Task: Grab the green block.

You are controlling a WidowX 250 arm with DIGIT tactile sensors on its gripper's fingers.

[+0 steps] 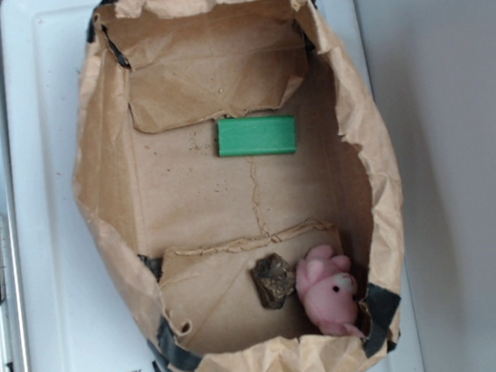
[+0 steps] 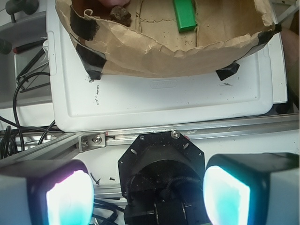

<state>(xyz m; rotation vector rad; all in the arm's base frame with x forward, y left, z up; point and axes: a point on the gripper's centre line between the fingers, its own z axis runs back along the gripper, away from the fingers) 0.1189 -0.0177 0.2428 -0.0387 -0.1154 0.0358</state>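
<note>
Inside, flat bright-green rectangular block (image 1: 257, 137) on the floor of a crumpled brown paper bag (image 1: 105, 164), well apart from brown lumpy rock (image 1: 274, 280) and pink plush toy (image 1: 329, 290), gripper (image 2: 147, 190) outside the bag, fingers spread wide, holding nothing.

block (image 1: 257, 137) in bag (image 1: 109, 208) — toy (image 1: 327, 291) opposite

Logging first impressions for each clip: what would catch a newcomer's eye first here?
The bright green block lying flat on the floor of the crumpled brown paper bin, near its far flap. Then the pink plush toy in the opposite corner, beside a small brown lump. In the wrist view, the gripper is open, outside the bin.
</note>
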